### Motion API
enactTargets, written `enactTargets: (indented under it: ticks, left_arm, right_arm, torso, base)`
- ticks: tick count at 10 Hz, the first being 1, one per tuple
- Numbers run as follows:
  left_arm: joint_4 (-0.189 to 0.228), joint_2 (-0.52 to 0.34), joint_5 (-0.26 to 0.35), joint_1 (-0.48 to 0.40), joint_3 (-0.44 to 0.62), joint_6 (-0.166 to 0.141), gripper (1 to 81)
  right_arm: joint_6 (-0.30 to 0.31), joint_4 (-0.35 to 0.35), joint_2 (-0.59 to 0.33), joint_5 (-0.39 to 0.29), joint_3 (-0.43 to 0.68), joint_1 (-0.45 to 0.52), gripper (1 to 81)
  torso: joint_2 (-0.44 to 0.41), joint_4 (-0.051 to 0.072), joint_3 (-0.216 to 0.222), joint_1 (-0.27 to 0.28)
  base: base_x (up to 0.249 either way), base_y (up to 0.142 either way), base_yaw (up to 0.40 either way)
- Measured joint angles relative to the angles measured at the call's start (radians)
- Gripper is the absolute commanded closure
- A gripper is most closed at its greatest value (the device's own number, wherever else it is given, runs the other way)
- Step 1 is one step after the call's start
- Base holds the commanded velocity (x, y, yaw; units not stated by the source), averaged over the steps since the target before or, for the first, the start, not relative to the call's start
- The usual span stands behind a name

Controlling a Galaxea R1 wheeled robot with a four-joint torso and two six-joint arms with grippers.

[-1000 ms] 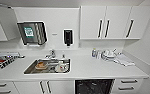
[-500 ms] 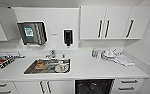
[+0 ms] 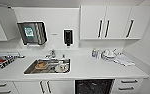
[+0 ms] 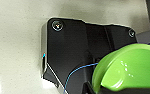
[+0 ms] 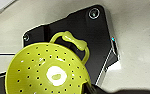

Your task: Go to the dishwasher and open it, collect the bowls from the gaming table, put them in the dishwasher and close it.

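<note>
The dishwasher (image 3: 94, 86) is a dark opening under the white counter (image 3: 91, 67), between white cabinet doors and drawers, straight ahead and low in the head view. A bright green bowl (image 4: 128, 67) hangs close before the left wrist camera, and a dark finger of my left gripper (image 4: 116, 89) lies across its rim. A yellow-green bowl (image 5: 46, 72) with small holes and a loop handle sits before the right wrist camera, with my right gripper (image 5: 91, 88) at its edge. Pale floor lies beneath both bowls. The gaming table is out of view.
A steel sink (image 3: 49, 66) with dishes in it is set in the counter left of the dishwasher. A dish rack (image 3: 2, 61) stands at the far left. Cups and a cloth (image 3: 111, 55) lie at the right. White wall cabinets (image 3: 111, 22) hang above.
</note>
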Motion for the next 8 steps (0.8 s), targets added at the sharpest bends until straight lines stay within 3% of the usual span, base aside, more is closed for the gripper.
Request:
enactTargets:
  ticks: [4, 8]
  left_arm:
    - [-0.001, -0.122, -0.065, 0.01, 0.145, -0.04, 81.1]
    - [-0.002, -0.156, -0.096, -0.01, 0.191, -0.054, 81.1]
  right_arm:
    - [0.0, 0.0, 0.0, 0.0, 0.001, 0.001, 81.1]
    - [0.0, -0.001, 0.0, 0.005, 0.003, 0.019, 81.1]
  torso:
    - [0.0, 0.0, -0.011, 0.0]
    - [0.0, 0.0, -0.134, 0.0]
  base:
    - [0.0, 0.0, 0.0]
    - [0.0, 0.0, 0.0]
